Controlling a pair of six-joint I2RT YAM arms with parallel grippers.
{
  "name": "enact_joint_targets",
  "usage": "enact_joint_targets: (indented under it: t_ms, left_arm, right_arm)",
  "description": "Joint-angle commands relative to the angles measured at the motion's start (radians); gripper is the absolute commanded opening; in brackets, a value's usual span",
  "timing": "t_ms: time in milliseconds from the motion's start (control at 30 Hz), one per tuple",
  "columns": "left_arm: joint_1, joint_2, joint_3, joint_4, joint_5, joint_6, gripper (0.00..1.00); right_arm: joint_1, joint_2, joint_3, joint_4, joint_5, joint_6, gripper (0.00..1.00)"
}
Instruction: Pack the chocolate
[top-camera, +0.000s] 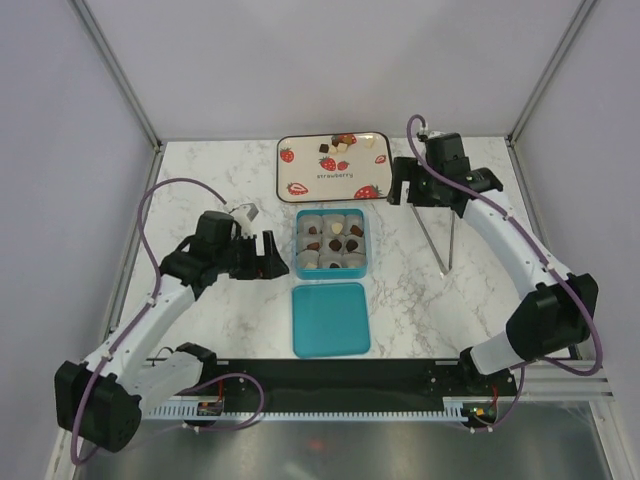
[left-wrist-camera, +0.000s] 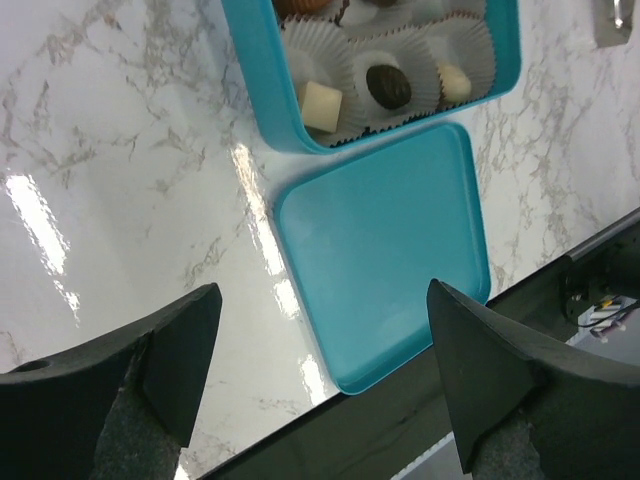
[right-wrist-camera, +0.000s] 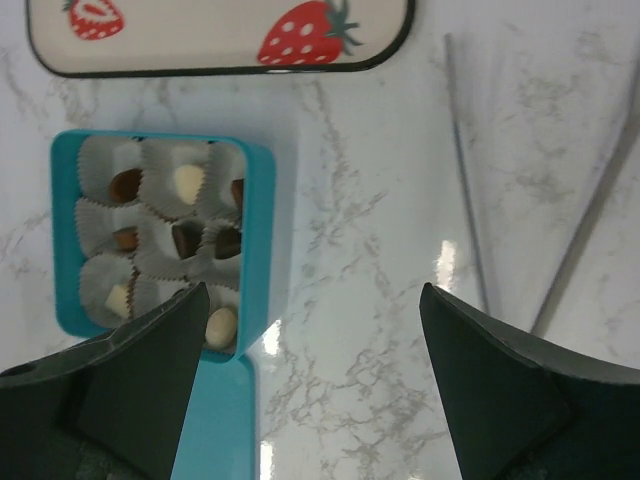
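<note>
Inside teal box (top-camera: 297, 240), chocolate (top-camera: 333, 244) in cups (top-camera: 307, 262); more on tray (top-camera: 310, 165); left end effector (left-wrist-camera: 322, 292), right end effector (right-wrist-camera: 314, 292) wide-open, empty

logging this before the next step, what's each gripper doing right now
Left gripper: open, holding nothing.
Right gripper: open, holding nothing.

Setting: robot lab, enclosed test cell. Marble-pattern desk (top-camera: 200, 190) boxed in by plain pale walls (top-camera: 300, 60) and bare aluminium posts (top-camera: 113, 65). Two arms, left (top-camera: 150, 320) and right (top-camera: 510, 240), are bolted to a black rail (top-camera: 330, 375) at the near edge. Purple cables (top-camera: 139, 222) loop loose along both.
</note>
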Motion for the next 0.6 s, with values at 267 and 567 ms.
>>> enact_joint_targets:
  t_ms: [267, 567]
  left_arm:
    - [-0.296, 0.123, 0.078, -0.113, -0.356, -0.211, 0.83]
    - [-0.422, 0.211, -0.001, -0.032, -0.454, -0.311, 0.65]
  right_arm:
    - [0.058, -0.226, -0.279, 0.248, -0.094, 0.076, 0.95]
    - [0.058, -0.298, -0.4, 0.319, -0.042, 0.091, 0.94]
